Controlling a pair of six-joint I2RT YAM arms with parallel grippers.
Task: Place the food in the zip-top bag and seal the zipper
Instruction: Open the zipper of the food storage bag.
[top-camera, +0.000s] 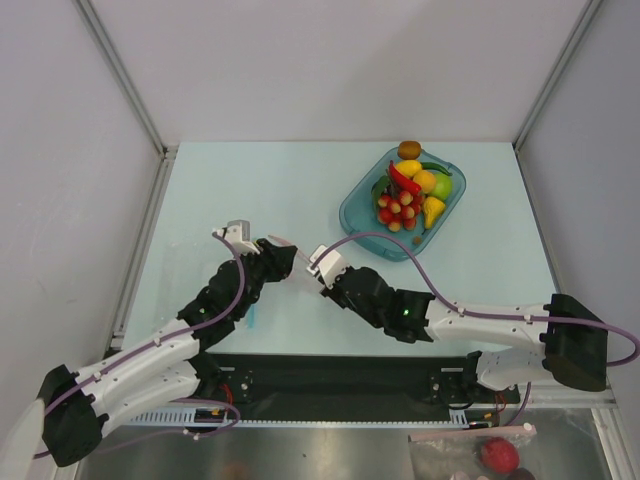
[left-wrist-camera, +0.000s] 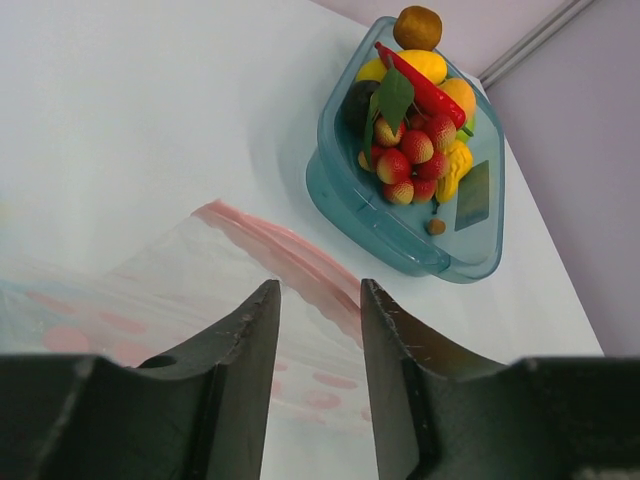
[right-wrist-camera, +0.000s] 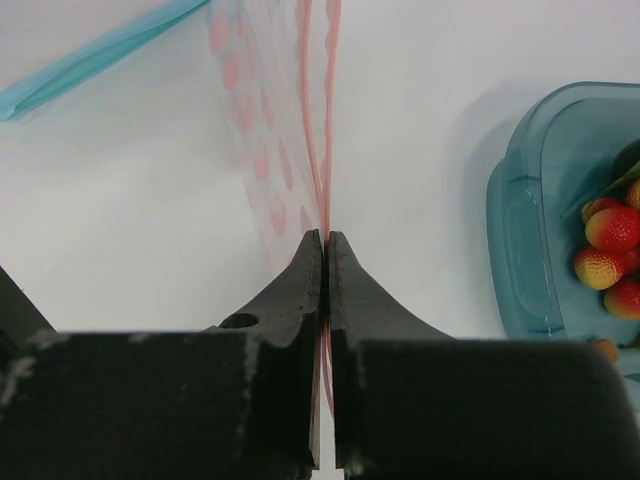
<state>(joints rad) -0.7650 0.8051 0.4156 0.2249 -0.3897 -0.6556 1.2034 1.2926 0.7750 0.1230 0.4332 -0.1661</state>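
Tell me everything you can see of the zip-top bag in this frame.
The zip-top bag is clear, thin plastic printed with pale pink dots, with a pink zipper along its mouth. The right gripper is shut on that zipper edge; the mouth also runs between the parted fingers of the left gripper. What shows of it looks empty.

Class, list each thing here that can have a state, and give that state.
zip-top bag: no food seen inside
zipper: pinched between the right fingers
food: piled in the tray
left gripper: open, holding nothing
right gripper: shut on the zipper
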